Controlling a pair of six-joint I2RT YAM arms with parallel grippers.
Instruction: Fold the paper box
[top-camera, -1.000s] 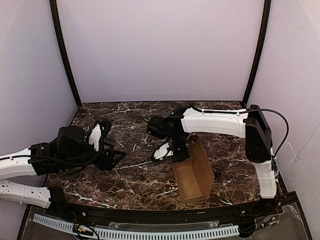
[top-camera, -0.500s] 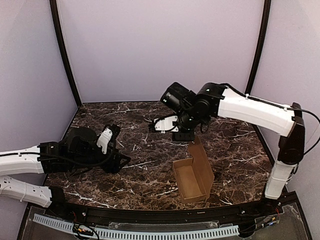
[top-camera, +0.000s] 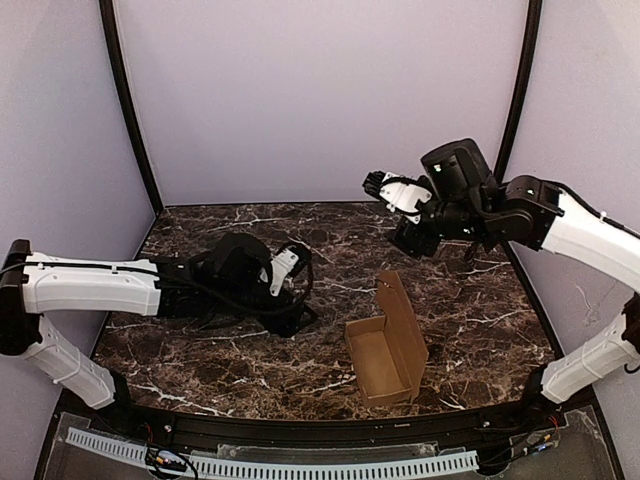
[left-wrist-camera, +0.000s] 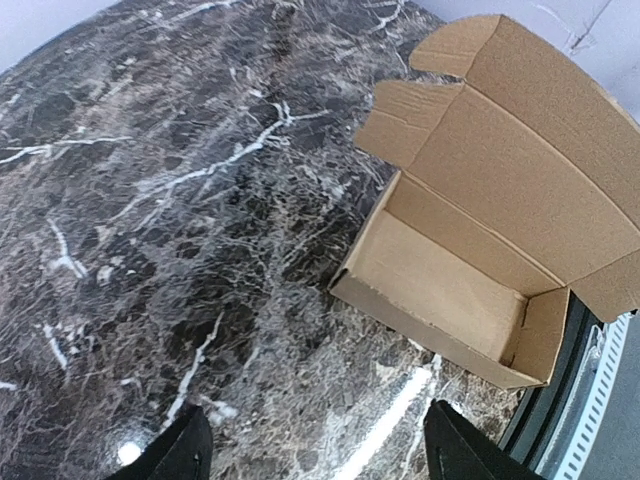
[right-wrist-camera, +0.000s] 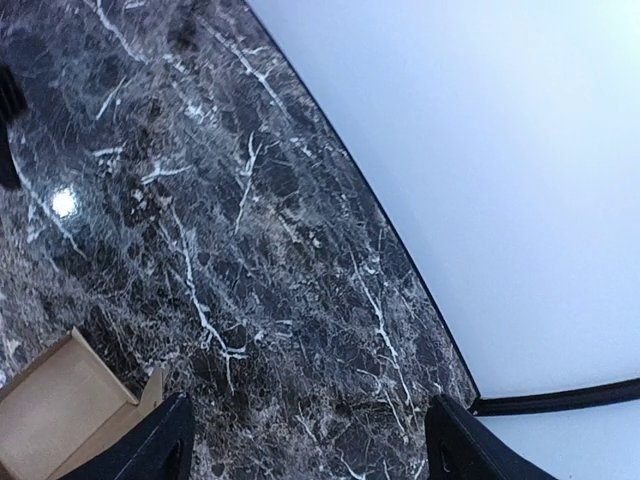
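Left arm (top-camera: 100, 285): white shell with black joints, reaching low over the desk (top-camera: 250, 372) from the left edge toward the middle. Left fingers (left-wrist-camera: 185, 452): two dark tips spread wide apart at the bottom of the left wrist view, with bare desk (left-wrist-camera: 150, 200) between them and nothing gripped; they hang above the surface, just to the left of the box and apart from it. Desk: dark brown marble pattern with white veins, bounded behind by a pale wall (top-camera: 320, 100) and two black corner posts (top-camera: 128, 110). Paper box (top-camera: 385, 345): plain brown thin cardboard, a narrow rectangular tray already erected, lying on the desk right of centre and near the front edge, untouched by either arm. Its lid panel stands up along the right long side, with small end flaps at the lid's corners, and the inside is empty, as the left wrist view (left-wrist-camera: 470, 270) shows. One corner of it appears at the lower left of the right wrist view (right-wrist-camera: 50, 420). Right fingers (right-wrist-camera: 165, 445): dark tips spread wide apart, nothing between them but desk (right-wrist-camera: 200, 200); raised well above the surface, behind the box and clear of it. Right arm (top-camera: 590, 225): white and black, arching in from the right edge with its wrist held high near the back wall.
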